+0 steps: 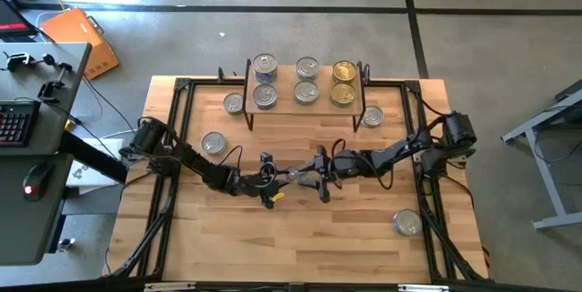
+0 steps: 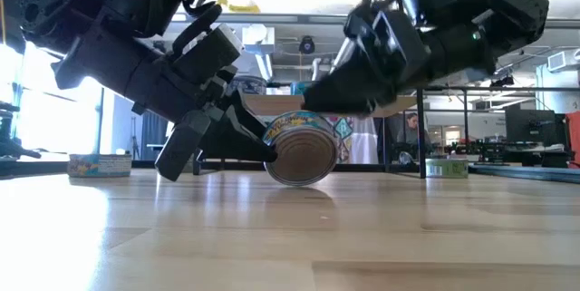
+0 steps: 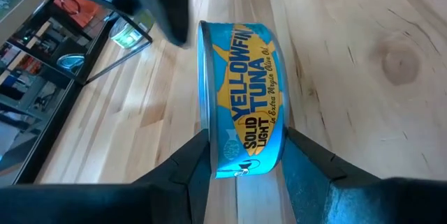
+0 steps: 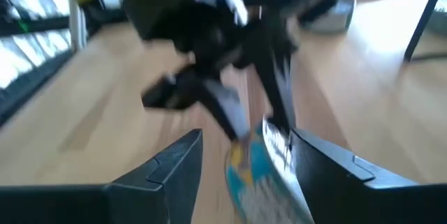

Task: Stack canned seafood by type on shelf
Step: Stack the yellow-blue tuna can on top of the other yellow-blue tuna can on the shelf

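Note:
A tuna can point(image 3: 244, 91) with a blue and yellow label stands on its edge at the middle of the table point(image 1: 300, 246), seen also in the low view as can point(image 2: 304, 150). My left gripper point(image 3: 244, 155) is shut on it, reaching in from the table's left. My right gripper point(image 4: 244, 165) comes from the right and is open, one finger on either side of the same can point(image 4: 255, 175); whether a finger touches it is lost in blur. The shelf point(image 1: 286, 101) stands at the far edge with several silver-lidded and gold-lidded cans on it. My left gripper pinches the can between its two fingers, one on each flat face point(image 3: 208, 144), with the labelled side wall showing between them. The fingers point(image 2: 249, 132) slant down from the table's left. The can rests on its curved side wall on the table.
Loose cans lie flat on the table: two left of the shelf point(image 1: 234, 103) point(image 1: 213, 143), one just right of its right end point(image 1: 371, 117), one near the right front point(image 1: 406, 223). The shelf's black legs point(image 1: 249, 115) stand behind the grippers.

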Controlling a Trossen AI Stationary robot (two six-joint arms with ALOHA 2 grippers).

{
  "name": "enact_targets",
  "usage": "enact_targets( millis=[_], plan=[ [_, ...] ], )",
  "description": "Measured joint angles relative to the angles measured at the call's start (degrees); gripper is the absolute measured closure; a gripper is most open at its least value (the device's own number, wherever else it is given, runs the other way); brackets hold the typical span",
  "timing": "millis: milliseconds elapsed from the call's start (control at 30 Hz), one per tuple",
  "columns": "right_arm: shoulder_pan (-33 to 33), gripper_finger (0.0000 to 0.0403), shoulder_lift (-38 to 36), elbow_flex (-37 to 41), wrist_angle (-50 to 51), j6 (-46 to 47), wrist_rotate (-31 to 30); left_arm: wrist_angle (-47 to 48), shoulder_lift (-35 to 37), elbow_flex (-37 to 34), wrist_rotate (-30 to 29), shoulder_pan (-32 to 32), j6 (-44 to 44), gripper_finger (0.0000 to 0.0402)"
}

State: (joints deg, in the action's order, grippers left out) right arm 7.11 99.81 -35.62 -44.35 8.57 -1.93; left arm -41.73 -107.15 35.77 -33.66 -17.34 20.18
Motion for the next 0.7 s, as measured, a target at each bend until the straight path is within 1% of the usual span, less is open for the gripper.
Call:
enact_targets(
  millis=[100, 167, 300, 400, 500, 633, 700],
  plan=[
    [0.0, 0.0197, 1.3, 0.0, -0.2, 0.0, 0.0, 0.0, 0.0, 0.0, 0.4, 0.0, 0.6, 0.0271],
    [0.0, 0.0203, 2.1, 0.0, -0.4, -0.3, -1.2, -0.1, 0.0, 0.0, 0.4, 0.0, 1.2, 0.0271],
    [0.0, 0.0232, 2.9, 0.0, -0.2, -3.3, -1.0, -0.1, 0.0, 0.0, 0.5, 0.0, 1.6, 0.027],
    [0.0, 0.0269, 2.9, 0.0, -0.4, -4.6, -0.9, -0.1, 0.0, 0.0, 0.6, 0.0, 1.6, 0.027],
    [0.0, 0.0318, 2.9, -0.1, -0.4, -6.2, -0.5, -0.1, 0.0, 0.0, 1.3, 0.0, 1.5, 0.0268],
    [0.1, 0.0382, 2.7, -0.3, 2.1, -9.0, 0.6, -0.3, 0.0, 0.0, 3.0, 0.0, 1.6, 0.0252],
    [0.3, 0.0393, 2.7, -0.4, 3.3, -9.6, 1.3, -0.3, 0.0, 0.0, 3.5, 0.0, -0.6, 0.0237]
  ],
)
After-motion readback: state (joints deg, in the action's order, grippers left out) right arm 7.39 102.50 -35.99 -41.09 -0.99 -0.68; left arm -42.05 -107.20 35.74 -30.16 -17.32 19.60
